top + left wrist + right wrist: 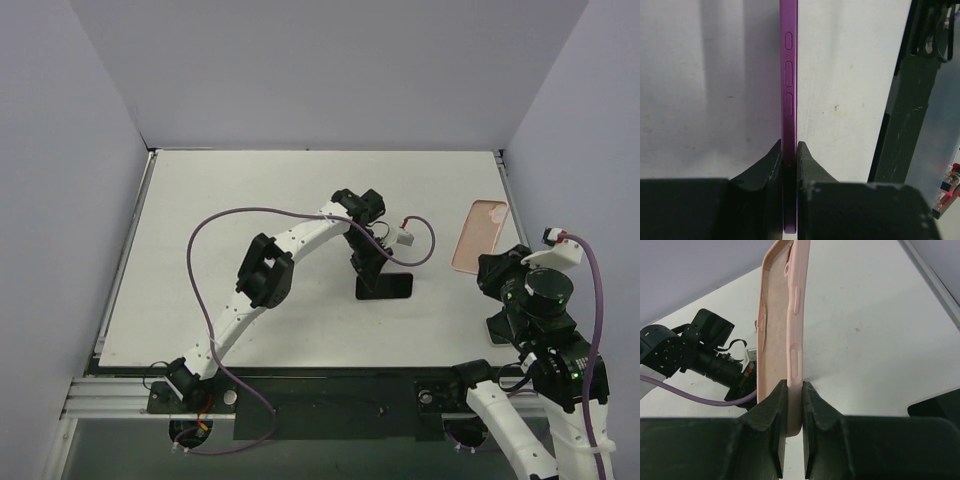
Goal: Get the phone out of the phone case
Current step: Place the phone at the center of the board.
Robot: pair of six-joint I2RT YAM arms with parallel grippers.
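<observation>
Holding one purple phone (789, 75) edge-on, the left gripper (789, 147) is pinched closed on it. The right gripper (794, 387) clamps one pink phone case (782, 330), farther right, well apart.

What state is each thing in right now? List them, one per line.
Slim purple phone: bare, out of its case, gripped edge-on.
Soft pink phone case: empty, gripped by one side wall, apart from the phone.
Left jaws: shut on the purple phone.
Right jaws: shut on the pink case.
</observation>
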